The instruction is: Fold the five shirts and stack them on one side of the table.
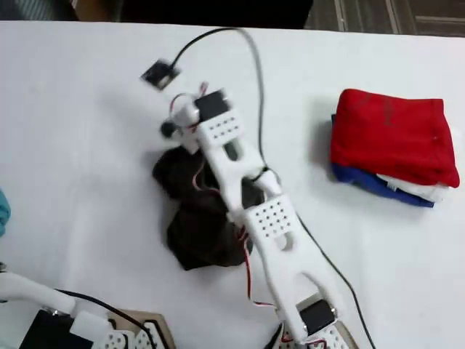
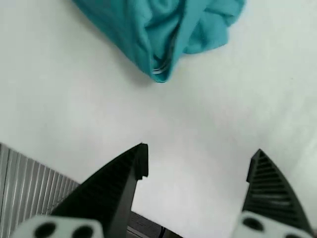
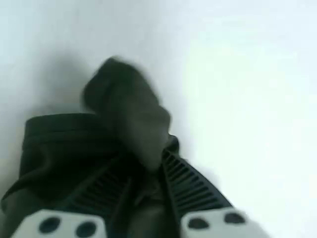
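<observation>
1. The right end effector [image 3: 148, 186] is clamped tight on a fold of the dark shirt [image 1: 203, 225], with cloth pinched between its fingers
2. The dark shirt lies crumpled in the middle of the tabletop [image 1: 87, 131], right under the right arm. The heap's long axis runs roughly along that arm, from near its base toward the far edge
3. The stack [image 1: 392, 142] has red on top with blue and white below. It sits to the right of the dark shirt and well apart, so once folded the shirt would likely travel rightward, and the right arm is the nearer one
4. The left end effector [image 2: 198, 163] is spread wide and holds nothing, over bare tabletop. The teal shirt [image 2: 163, 29] lies bunched ahead of it, not touching, so that shirt looks like the left arm's to take
</observation>
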Action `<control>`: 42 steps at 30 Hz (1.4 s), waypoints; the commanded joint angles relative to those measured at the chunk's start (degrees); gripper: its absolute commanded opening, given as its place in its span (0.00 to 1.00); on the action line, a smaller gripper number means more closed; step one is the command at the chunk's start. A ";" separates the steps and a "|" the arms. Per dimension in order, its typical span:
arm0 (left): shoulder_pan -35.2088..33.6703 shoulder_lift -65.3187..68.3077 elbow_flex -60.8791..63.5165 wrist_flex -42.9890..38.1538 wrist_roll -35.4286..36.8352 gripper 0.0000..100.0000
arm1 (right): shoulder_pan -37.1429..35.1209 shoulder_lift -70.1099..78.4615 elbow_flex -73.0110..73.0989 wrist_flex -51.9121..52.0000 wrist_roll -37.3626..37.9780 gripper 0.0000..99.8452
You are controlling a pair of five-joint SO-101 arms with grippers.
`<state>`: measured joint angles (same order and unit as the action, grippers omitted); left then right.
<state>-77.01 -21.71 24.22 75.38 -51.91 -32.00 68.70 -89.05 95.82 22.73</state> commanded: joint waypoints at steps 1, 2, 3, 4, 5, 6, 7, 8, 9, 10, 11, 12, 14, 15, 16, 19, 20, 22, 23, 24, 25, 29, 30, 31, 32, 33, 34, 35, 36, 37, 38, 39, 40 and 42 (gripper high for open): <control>6.42 -0.88 -0.40 3.60 1.14 0.34 | 0.92 -2.86 -6.68 2.07 -0.53 0.02; 8.53 -0.88 -0.40 3.96 2.73 0.34 | 0.75 -5.32 -5.63 2.15 -1.14 0.02; 10.46 -0.88 -0.31 4.04 4.40 0.34 | 0.66 -7.96 -4.75 2.15 -2.81 0.02; 12.22 -0.88 -0.31 4.04 5.80 0.34 | 0.48 -10.59 -4.40 2.15 -4.66 0.02; 13.98 -0.88 -0.31 4.04 6.95 0.34 | -0.13 -13.14 -4.22 2.15 -5.71 0.02; 15.56 -0.88 -0.31 4.04 8.00 0.34 | -0.75 -15.96 -4.04 2.15 -6.07 0.02; 17.14 -0.88 -0.31 4.13 9.05 0.34 | -1.27 -18.42 -3.60 2.15 -6.07 0.02; 18.64 -0.88 -0.31 4.22 10.11 0.34 | -1.45 -20.70 -3.43 2.15 -6.07 0.02; 20.04 -0.88 -0.22 4.22 10.99 0.34 | -1.45 -22.29 -2.55 2.15 -6.15 0.02; 21.36 -0.62 -0.22 4.22 11.60 0.34 | -0.84 -23.87 -1.23 2.15 -6.15 0.02; 22.51 -0.53 -0.22 4.31 11.96 0.34 | 0.13 -25.01 -0.18 2.15 -6.15 0.02; 23.65 -0.53 -0.22 4.75 12.04 0.34 | 1.63 -25.98 0.97 2.15 -6.15 0.02; 25.85 -0.53 -0.22 5.71 12.04 0.34 | 5.14 -27.30 3.43 2.15 -6.15 0.02; 26.99 -0.53 -0.22 6.24 12.04 0.34 | 7.16 -27.56 4.84 2.15 -6.15 0.02; 28.22 -0.53 -0.22 6.68 12.04 0.34 | 8.92 -27.56 6.15 2.15 -6.15 0.02; 32.62 -0.44 -0.22 7.03 12.04 0.34 | 13.49 -27.56 10.73 2.15 -6.15 0.02; 34.11 -0.44 -0.22 7.03 12.04 0.34 | 14.90 -27.65 12.22 2.15 -6.07 0.02; 37.27 -0.44 -0.22 6.86 11.87 0.34 | 18.33 -27.82 13.80 2.15 -6.07 0.02; 38.51 -0.44 -0.22 6.86 11.87 0.34 | 20.26 -27.82 13.89 2.15 -6.07 0.02; 39.47 -0.44 -0.22 6.86 11.87 0.34 | 22.29 -27.82 13.89 2.15 -6.07 0.02; 40.26 -0.44 -0.22 6.86 11.96 0.34 | 24.40 -27.82 13.89 2.15 -6.07 0.02; 44.40 -0.35 1.01 7.03 12.04 0.34 | 28.88 -27.47 14.42 2.15 -6.07 0.02; 46.42 -0.35 1.98 7.03 12.04 0.34 | 29.05 -27.38 14.51 2.15 -6.07 0.02; 48.62 -0.35 3.21 6.77 12.13 0.34 | 29.14 -27.38 14.51 2.15 -6.07 0.02; 51.16 -0.35 4.44 6.51 12.13 0.34 | 29.05 -27.56 14.51 2.15 -6.07 0.02; 53.63 -0.35 5.58 5.89 12.13 0.34 | 28.70 -27.82 14.51 2.15 -6.07 0.02; 55.82 -0.44 6.55 4.48 12.31 0.34 | 28.44 -27.91 14.33 2.15 -6.07 0.02; 57.76 -0.44 7.16 2.90 13.54 0.34 | 27.82 -27.91 14.15 2.15 -6.07 0.02; 59.43 -0.44 7.69 0.97 15.56 0.34 | 27.21 -27.91 14.24 2.15 -6.07 0.02; 60.75 -0.44 8.04 -0.70 17.76 0.34 | 26.68 -27.91 14.42 2.15 -6.07 0.02; 62.07 -0.44 8.22 -1.93 19.52 0.34 | 25.89 -27.91 14.42 2.15 -6.07 0.02; 63.30 -0.44 8.22 -2.37 20.92 0.34 | 24.92 -27.91 14.42 2.15 -6.07 0.02; 64.35 -0.44 8.22 -2.29 21.89 0.34 | 23.87 -27.91 14.42 2.15 -6.07 0.02; 65.23 -0.79 8.04 -2.29 23.38 0.34 | 20.88 -27.91 14.15 2.15 -6.07 0.02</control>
<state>-13.54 -21.71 32.57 74.24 -30.99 -7.30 45.67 -74.29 97.93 17.01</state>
